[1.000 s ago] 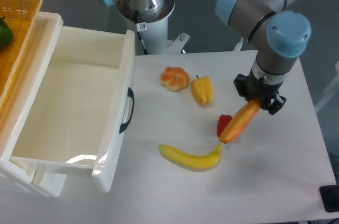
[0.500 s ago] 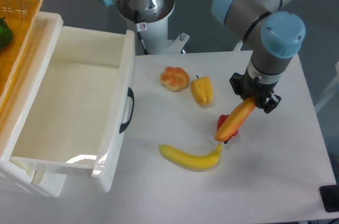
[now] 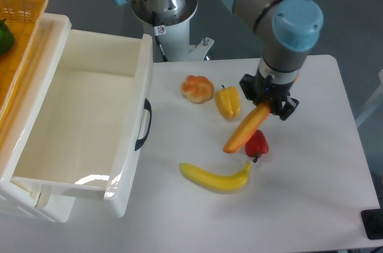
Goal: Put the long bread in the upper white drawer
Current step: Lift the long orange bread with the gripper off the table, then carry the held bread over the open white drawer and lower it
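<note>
The long bread [image 3: 243, 130], a slim orange loaf, hangs tilted above the table with its middle held in my gripper [image 3: 267, 105], which is shut on it. Its lower end points down-left over the table between the yellow pepper and the banana. The upper white drawer [image 3: 78, 121] stands pulled open at the left, its inside bare, its black handle [image 3: 143, 124] facing right. The bread is well to the right of the drawer.
On the table lie a round knotted bun [image 3: 197, 88], a yellow pepper [image 3: 227, 102], a red pepper [image 3: 257, 144] and a banana [image 3: 215, 177]. A yellow wicker basket [image 3: 18, 31] with a green item sits at the far left. The robot base [image 3: 161, 8] stands behind.
My gripper has carried the long bread leftward and slightly up, from beside the red pepper toward the yellow pepper. The red pepper is now uncovered.
</note>
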`<state>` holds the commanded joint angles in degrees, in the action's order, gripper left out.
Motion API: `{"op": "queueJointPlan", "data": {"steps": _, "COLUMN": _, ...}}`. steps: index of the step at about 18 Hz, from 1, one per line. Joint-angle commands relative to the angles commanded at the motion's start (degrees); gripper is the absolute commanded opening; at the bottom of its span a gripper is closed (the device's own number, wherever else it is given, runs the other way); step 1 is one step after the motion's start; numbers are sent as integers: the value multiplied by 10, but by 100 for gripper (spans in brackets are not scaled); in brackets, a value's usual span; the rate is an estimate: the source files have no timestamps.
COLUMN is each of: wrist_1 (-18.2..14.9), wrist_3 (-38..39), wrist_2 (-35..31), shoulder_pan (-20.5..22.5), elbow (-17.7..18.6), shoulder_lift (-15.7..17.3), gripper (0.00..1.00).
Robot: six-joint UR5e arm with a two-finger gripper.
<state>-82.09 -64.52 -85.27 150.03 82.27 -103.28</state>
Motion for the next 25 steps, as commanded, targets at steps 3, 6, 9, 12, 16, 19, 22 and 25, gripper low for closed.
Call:
{"op": "queueJointPlan", "data": {"steps": 3, "wrist_1": -13, "wrist_3": 25, "wrist_2": 24, "shoulder_pan": -2, "elbow": 0, "shoulder_lift": 29, "gripper": 0}}
{"op": "queueJointPlan", "data": {"steps": 6, "wrist_1": -16, "wrist_3": 72, "wrist_2": 25, "shoulder_pan": -32, "elbow": 4, "shoulder_lift": 54, "gripper": 0}}
{"op": "queueJointPlan", "data": {"steps": 9, "wrist_1": -15, "wrist_3": 139, "wrist_2": 26, "shoulder_pan": -70, "elbow": 7, "shoulder_lift": 82, "gripper": 0}}
{"op": "queueJointPlan", "data": {"steps": 12, "wrist_1": -16, "wrist_3": 202, "wrist_2": 33, "shoulder_pan": -110, "elbow": 8, "shoulder_lift": 100, "gripper": 0}}
{"op": "queueJointPlan", "data": {"steps": 16, "wrist_1": -18, "wrist_3": 253, "wrist_2": 35, "shoulder_pan": -154, "elbow": 12, "shoulder_lift": 113, "gripper": 0}}
{"op": "queueJointPlan", "data": {"steps": 19, "wrist_1": -15, "wrist_3": 297, "wrist_2": 37, "shoulder_pan": -184, "elbow": 16, "shoulder_lift": 106, "gripper": 0}}
{"op": "queueJointPlan", "data": {"steps": 22, "wrist_1": -8, "wrist_3": 352, "wrist_2": 51, "shoulder_pan": -214, "elbow": 16, "shoulder_lift": 85, "gripper": 0}}
{"op": "queueJointPlan", "data": {"steps": 25, "wrist_1": 3, "wrist_3": 377, "wrist_2": 53, "shoulder_pan": -235, "elbow": 16, "shoulder_lift": 74, "gripper": 1}}
